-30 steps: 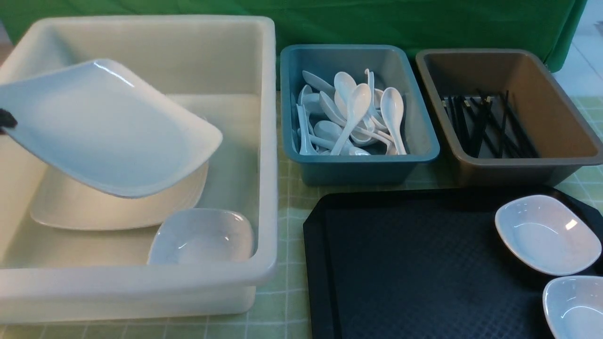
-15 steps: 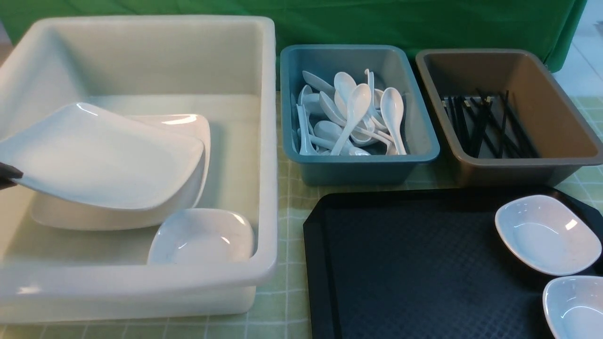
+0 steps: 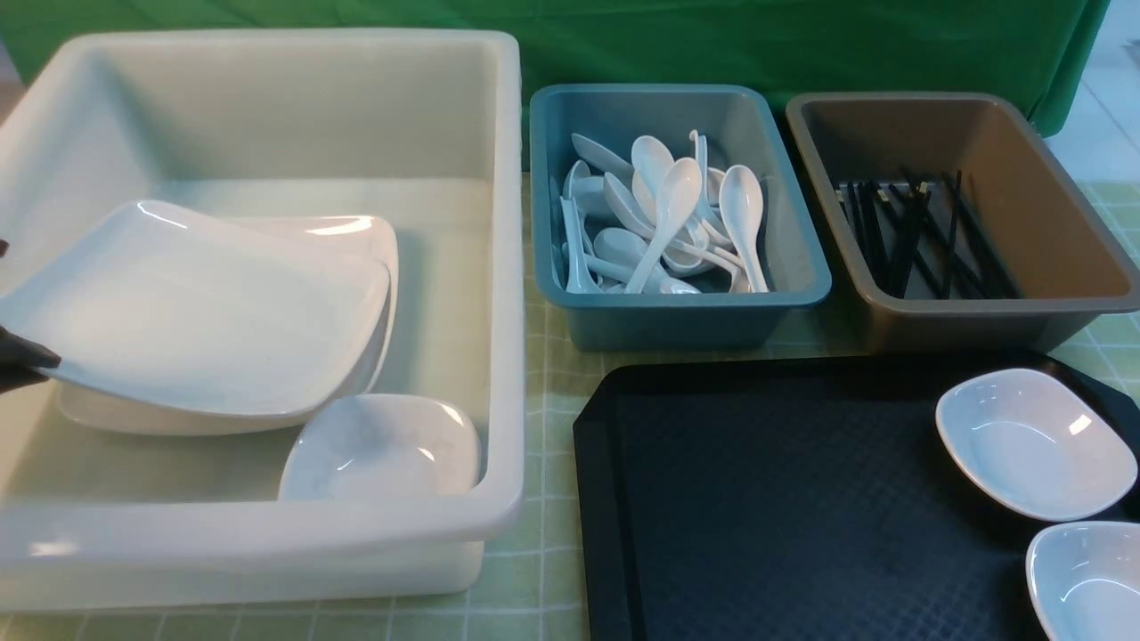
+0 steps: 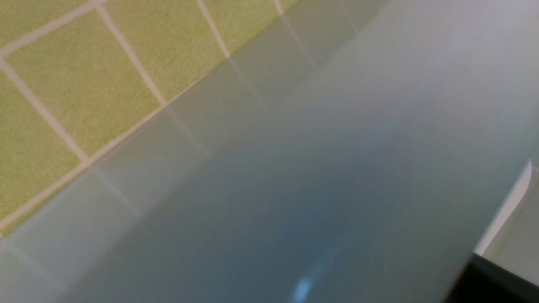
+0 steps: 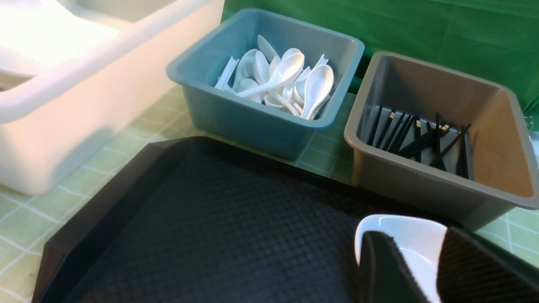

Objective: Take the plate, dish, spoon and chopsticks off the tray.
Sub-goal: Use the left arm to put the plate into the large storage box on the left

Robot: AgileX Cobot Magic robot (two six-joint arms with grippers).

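Plates in tub: two; small dishes: three; right tool wide; left tool's grip, cannot tell.

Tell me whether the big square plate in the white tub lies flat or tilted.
The plate is tilted: left corner up at the left gripper, right side resting on the lower plate.

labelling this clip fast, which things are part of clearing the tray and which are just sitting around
In the job: large glossy white square plate, held by the left gripper; black diamond-textured plastic tray; small rounded white dish and its twin on it.
Just there: teal plastic bin of white spoons; brown plastic bin of black chopsticks; second plate and third dish in the white tub.
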